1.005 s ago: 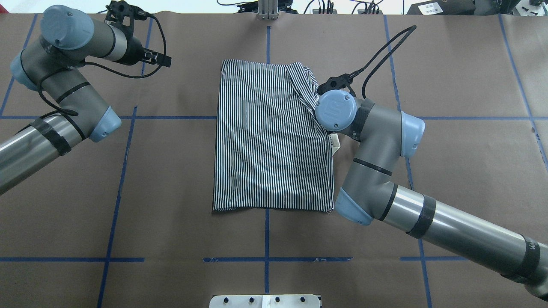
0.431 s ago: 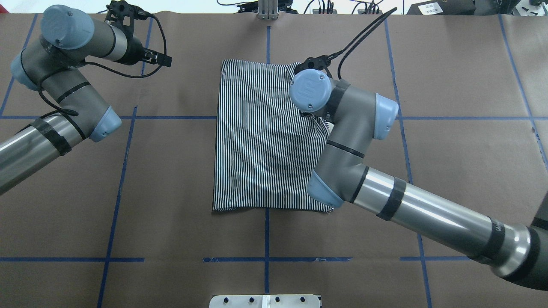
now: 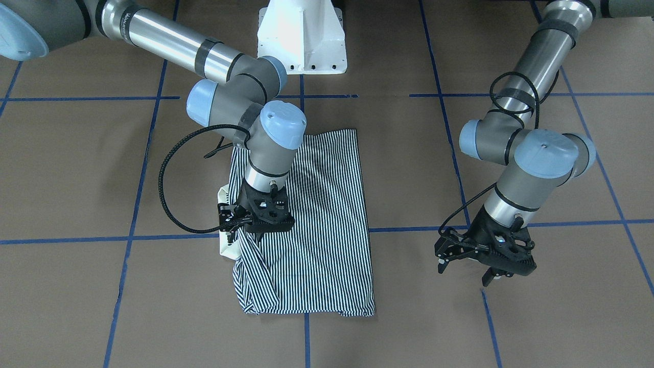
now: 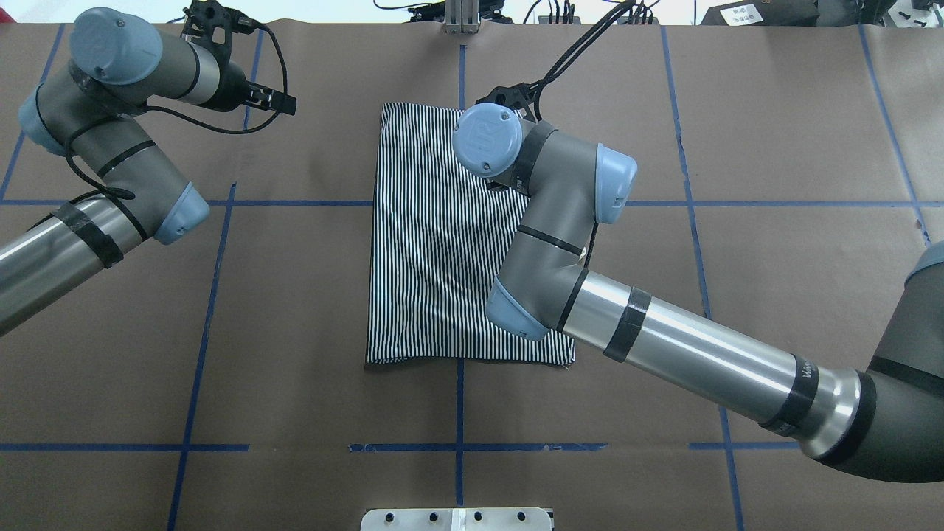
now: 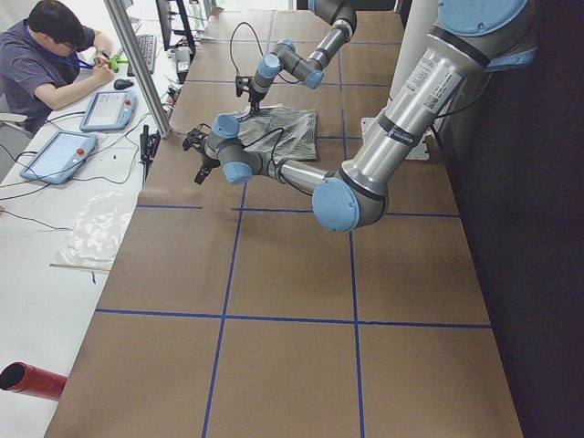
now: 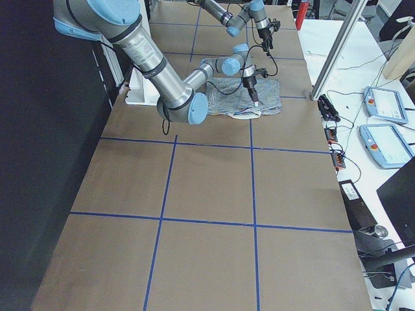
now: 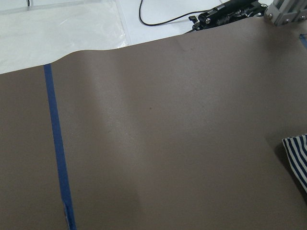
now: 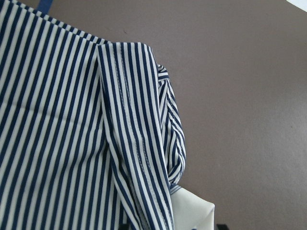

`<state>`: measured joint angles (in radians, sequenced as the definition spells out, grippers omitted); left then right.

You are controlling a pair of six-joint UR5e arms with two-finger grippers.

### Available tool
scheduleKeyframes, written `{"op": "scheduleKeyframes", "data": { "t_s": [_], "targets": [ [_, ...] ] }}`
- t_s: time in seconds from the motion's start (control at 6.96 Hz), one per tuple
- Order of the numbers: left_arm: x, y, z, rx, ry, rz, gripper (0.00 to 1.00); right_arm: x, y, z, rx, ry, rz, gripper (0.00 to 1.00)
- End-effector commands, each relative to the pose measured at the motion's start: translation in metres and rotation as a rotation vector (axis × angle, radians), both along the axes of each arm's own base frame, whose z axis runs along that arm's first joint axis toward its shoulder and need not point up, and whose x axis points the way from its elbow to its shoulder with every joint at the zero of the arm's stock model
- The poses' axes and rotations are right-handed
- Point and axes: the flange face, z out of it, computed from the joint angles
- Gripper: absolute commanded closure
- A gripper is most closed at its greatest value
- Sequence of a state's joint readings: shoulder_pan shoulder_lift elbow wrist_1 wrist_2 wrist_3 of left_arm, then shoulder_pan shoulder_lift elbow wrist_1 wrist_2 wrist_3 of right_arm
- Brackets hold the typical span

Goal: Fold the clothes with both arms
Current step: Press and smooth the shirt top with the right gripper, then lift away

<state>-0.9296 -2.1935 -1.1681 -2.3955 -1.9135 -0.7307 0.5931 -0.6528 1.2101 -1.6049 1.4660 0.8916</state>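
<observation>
Below the open right hand (image 3: 236, 234), the striped shirt (image 3: 327, 230) ridges softly.

A table (image 4: 295, 295) covered in brown paper and marked into large squares with blue tape (image 4: 459, 413) fills the brightly, evenly lit workspace. Along its far side runs a white desk (image 5: 55, 210), where a seated person (image 5: 46, 55) in a dark shirt bends over their work beside two blue-edged handheld screens (image 5: 55, 155), loose black cables (image 5: 27, 196) and a sheet of clear plastic (image 5: 96, 237). A slanted metal post (image 5: 139, 64) rises at the table's edge, a red tube (image 5: 32, 379) lies on the desk's near end, and a dark wall (image 5: 538, 228) closes off the opposite side.
</observation>
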Motion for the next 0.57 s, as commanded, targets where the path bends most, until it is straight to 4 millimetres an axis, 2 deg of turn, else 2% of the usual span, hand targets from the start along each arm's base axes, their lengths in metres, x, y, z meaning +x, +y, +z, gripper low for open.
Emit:
{"op": "scheduleKeyframes", "data": {
  "t_s": [0.0, 0.43],
  "targets": [
    [0.0003, 0.0024, -0.0028, -0.004, 0.013, 0.013, 0.00, -0.0105, -0.0037, 0.0160, 0.014, 0.027, -0.040, 0.33],
    [-0.0010, 0.0020, -0.0017, -0.008, 0.013, 0.008, 0.00, -0.0153, -0.0009, 0.0163, 0.024, 0.027, -0.059, 0.33]
  ]
}}
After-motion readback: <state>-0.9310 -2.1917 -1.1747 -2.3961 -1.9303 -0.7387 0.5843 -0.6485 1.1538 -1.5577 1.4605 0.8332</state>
